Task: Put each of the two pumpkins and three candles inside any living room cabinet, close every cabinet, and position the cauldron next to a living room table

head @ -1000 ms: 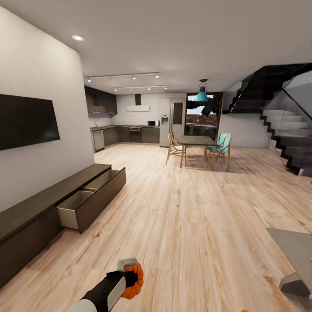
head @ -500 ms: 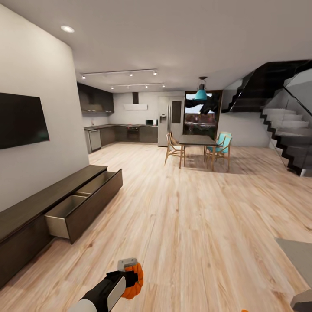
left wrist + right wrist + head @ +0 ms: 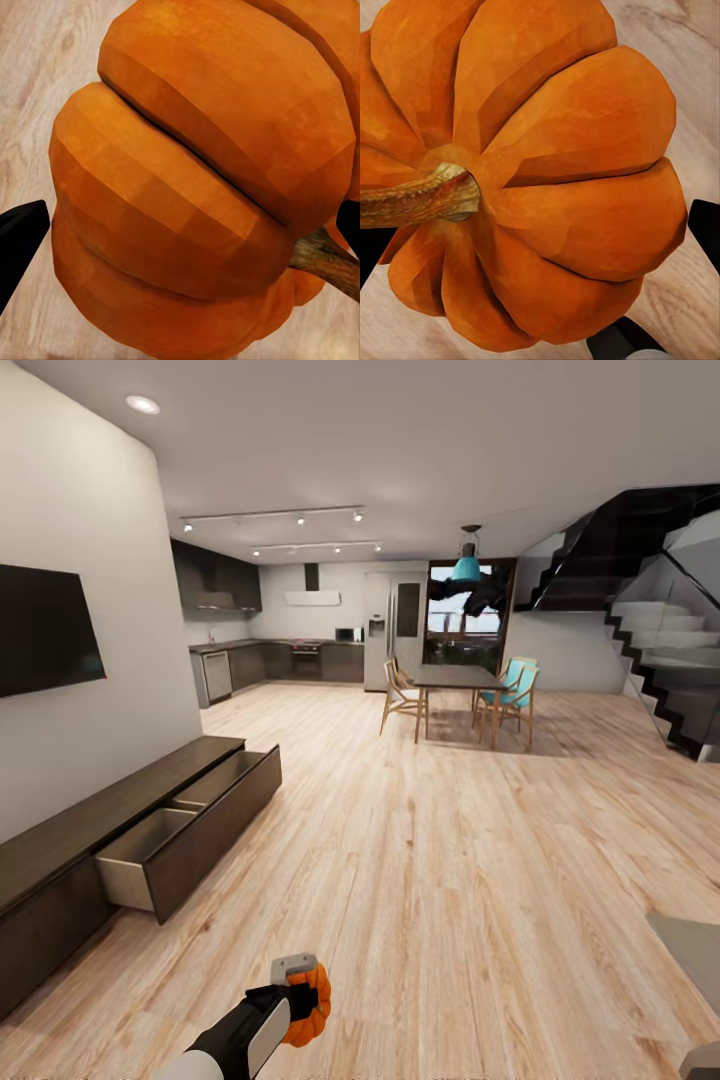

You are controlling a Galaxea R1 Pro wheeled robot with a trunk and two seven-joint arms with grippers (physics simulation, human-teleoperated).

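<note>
View has crept forward since earlier pic; table edge slips toward the near-right corner. Left gripper (image 3: 305, 990) clamps a pumpkin (image 3: 202, 187) low at near centre; right gripper (image 3: 690, 285) grips 2nd pumpkin (image 3: 532, 172). Cabinet (image 3: 60, 860) at left, drawer (image 3: 190, 830) open.

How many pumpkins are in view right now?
2: one pumpkin is held in the left gripper, the other pumpkin sits between the right gripper's fingers. Both are held over wood floor.

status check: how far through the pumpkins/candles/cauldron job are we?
Early. Done: cabinet drawer stands open. In hand: the left gripper holds one pumpkin, the right gripper holds the other pumpkin, both over bare floor. Left: stow both, candles, close up, cauldron.
</note>
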